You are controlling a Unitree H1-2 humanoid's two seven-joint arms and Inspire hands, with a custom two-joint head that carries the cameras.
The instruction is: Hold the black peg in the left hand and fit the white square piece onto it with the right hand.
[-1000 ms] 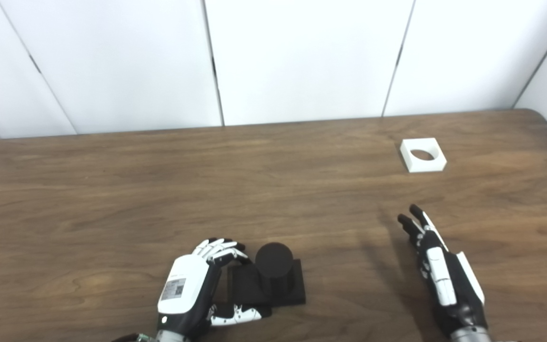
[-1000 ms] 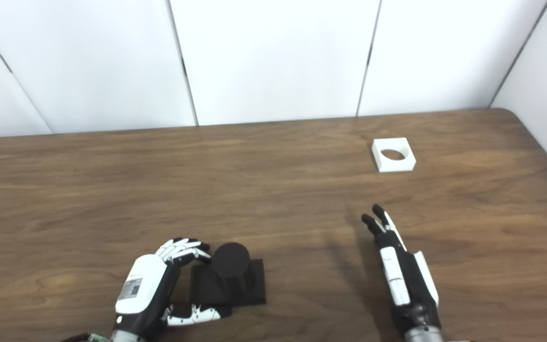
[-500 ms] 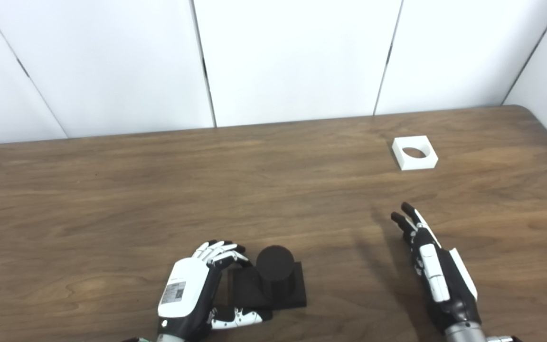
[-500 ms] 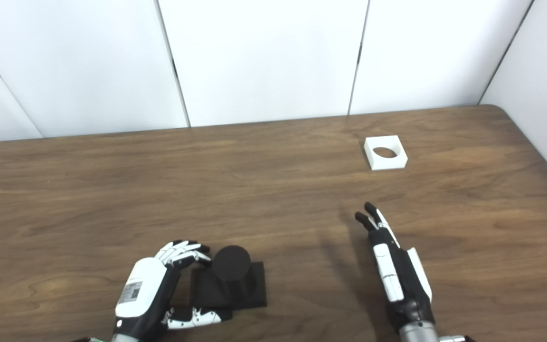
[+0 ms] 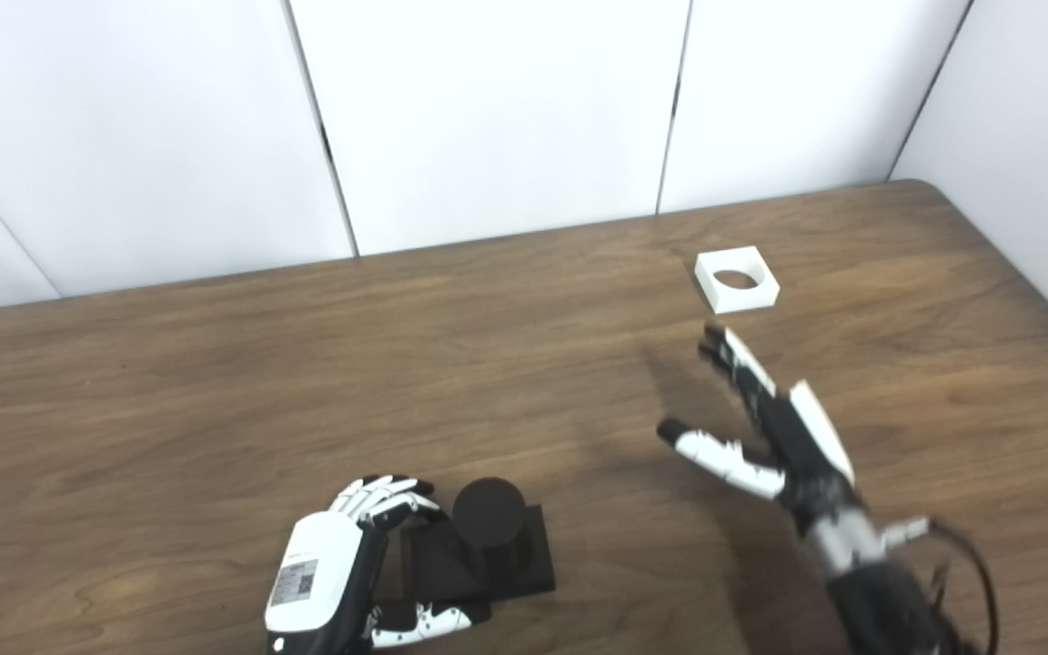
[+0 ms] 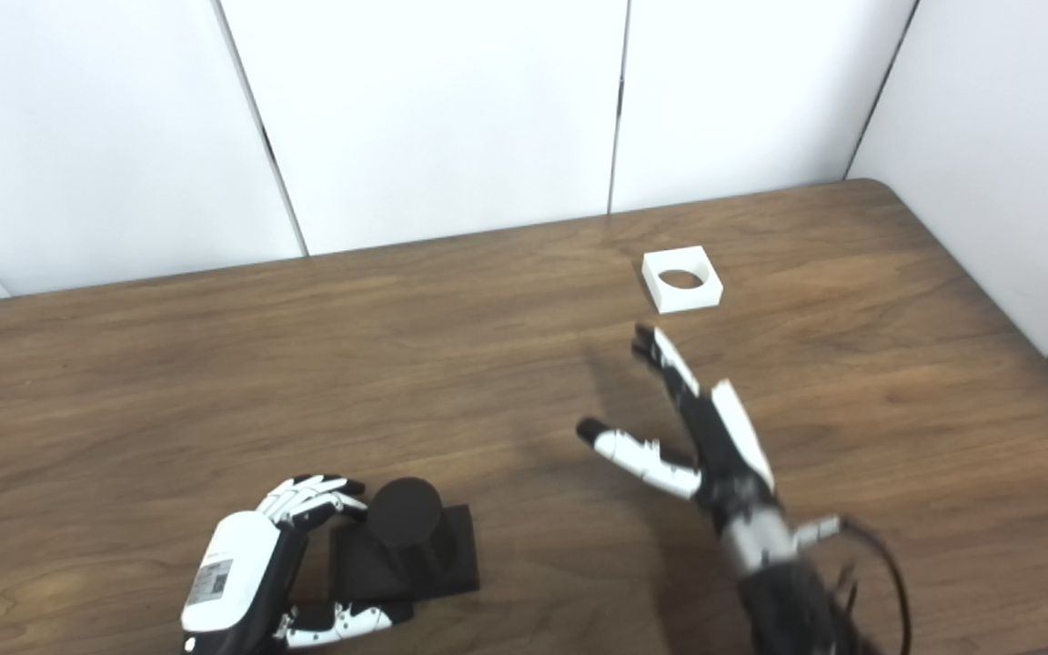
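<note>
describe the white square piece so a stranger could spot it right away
Look at the far right part of the brown wooden table, near the white wall. The white square piece lies flat there, just beyond the right hand. It is the only white block, with a round hole through its middle.

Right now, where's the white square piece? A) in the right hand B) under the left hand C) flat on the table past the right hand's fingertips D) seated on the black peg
C: the white square piece lies alone on the table, just beyond the open right hand, untouched.
</note>
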